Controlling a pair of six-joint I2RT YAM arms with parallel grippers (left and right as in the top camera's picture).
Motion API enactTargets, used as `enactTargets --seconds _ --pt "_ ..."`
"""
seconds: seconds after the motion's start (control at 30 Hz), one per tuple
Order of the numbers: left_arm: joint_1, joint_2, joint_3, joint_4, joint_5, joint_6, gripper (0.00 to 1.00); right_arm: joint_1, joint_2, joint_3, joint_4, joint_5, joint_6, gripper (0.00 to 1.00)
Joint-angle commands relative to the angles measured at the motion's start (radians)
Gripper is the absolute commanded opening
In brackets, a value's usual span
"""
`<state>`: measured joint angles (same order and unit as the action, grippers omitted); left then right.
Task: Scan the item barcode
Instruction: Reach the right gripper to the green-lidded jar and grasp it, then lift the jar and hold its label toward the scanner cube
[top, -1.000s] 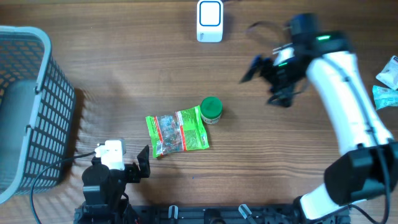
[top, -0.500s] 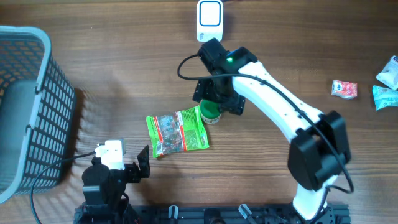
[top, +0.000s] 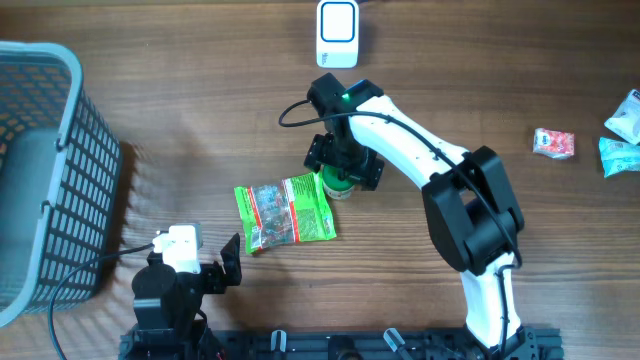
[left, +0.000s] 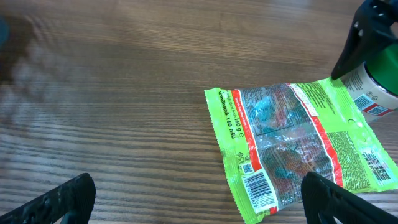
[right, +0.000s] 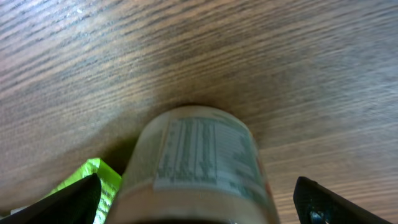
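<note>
Jar (right: 196, 155) upright on desk (top: 200, 100) just beside green packet (top: 285, 212), straddled by wide-open, empty right end effector (top: 343, 165); closing off-centre could tip it or pinch the packet's corner too.

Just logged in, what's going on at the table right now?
The right gripper is open and straddles the green-lidded jar, which stands next to the green snack packet; nothing is gripped yet. The left gripper sits open near the table's front edge, holding nothing. The white scanner waits at the far edge, with no barcode presented.
</note>
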<state>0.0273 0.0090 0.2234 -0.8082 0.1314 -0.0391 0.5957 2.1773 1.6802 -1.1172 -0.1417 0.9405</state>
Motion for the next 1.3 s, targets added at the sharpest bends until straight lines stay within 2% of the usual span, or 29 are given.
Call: enactTargets --seconds 0.0,0.03,0.1,0.23,0.33,0.37,0.43,0.57,0.8,0.83,0.97,1.07,1.17,1.27 --pt "0.004 -0.003 -0.003 0.003 -0.002 0.002 1.00 0.002 0.032 0.019 -0.002 -0.024 0.071 0.96" --pt "0.004 -0.003 -0.003 0.003 -0.002 0.002 1.00 0.002 0.035 0.019 -0.003 -0.027 0.084 0.94" --pt "0.004 -0.003 -0.003 0.003 -0.002 0.002 1.00 0.002 0.042 0.019 -0.005 -0.044 0.121 0.83" --pt "0.004 -0.003 -0.003 0.003 -0.002 0.002 1.00 0.002 0.042 0.019 -0.006 -0.038 0.140 0.82" --pt "0.004 -0.003 -0.003 0.002 -0.002 0.002 1.00 -0.014 0.040 0.023 -0.024 -0.039 0.127 0.72" --pt "0.004 -0.003 -0.003 0.003 -0.002 0.002 1.00 -0.023 0.039 0.027 -0.028 -0.040 0.110 0.65" --pt "0.004 -0.003 -0.003 0.003 -0.002 0.002 1.00 -0.043 0.037 0.045 -0.057 -0.041 0.073 0.58" --pt "0.004 -0.003 -0.003 0.003 -0.002 0.002 1.00 -0.077 0.037 0.138 -0.180 -0.045 -0.028 0.58" --pt "0.004 -0.003 -0.003 0.003 -0.002 0.002 1.00 -0.112 0.022 0.435 -0.463 -0.092 -0.264 0.57" --pt "0.004 -0.003 -0.003 0.003 -0.002 0.002 1.00 -0.117 0.017 0.474 -0.493 -0.122 -0.315 0.58" --pt "0.004 -0.003 -0.003 0.003 -0.002 0.002 1.00 -0.123 -0.026 0.488 -0.492 -0.479 -0.541 0.61" --pt "0.004 -0.003 -0.003 0.003 -0.002 0.002 1.00 -0.123 -0.027 0.488 -0.491 -0.674 -0.575 0.61" --pt "0.004 -0.003 -0.003 0.003 -0.002 0.002 1.00 -0.124 -0.026 0.484 -0.488 -0.744 -0.568 0.61" --pt "0.004 -0.003 -0.003 0.003 -0.002 0.002 1.00 -0.124 -0.025 0.460 -0.389 -0.744 -0.483 0.61"
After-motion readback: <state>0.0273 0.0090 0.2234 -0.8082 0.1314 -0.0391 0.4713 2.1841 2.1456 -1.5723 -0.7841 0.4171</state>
